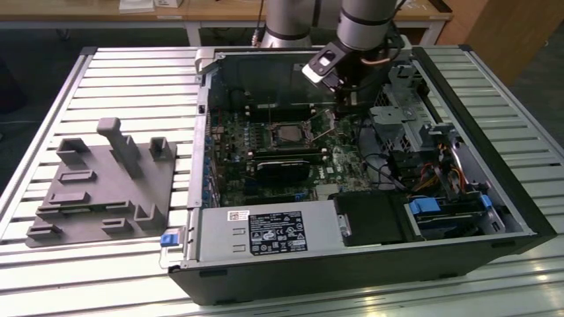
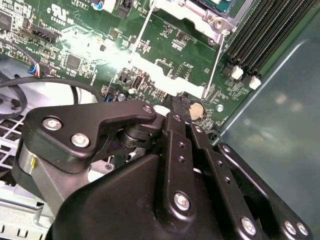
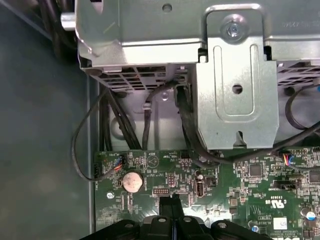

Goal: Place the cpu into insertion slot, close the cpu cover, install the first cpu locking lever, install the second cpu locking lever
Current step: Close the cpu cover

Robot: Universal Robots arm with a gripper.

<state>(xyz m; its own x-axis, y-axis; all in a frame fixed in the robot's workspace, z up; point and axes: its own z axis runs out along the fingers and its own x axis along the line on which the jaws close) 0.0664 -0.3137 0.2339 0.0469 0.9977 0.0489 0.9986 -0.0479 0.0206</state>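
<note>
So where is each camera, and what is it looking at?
Exterior view: off the arm, high up, looking down into the open case on the table; shows the arm and end effector.
Second wrist view: on the arm, looking along the end effector at the board.
First wrist view: on the arm, facing the board and cage; the end effector shows.
Shared: both wrist views show the coin battery.
</note>
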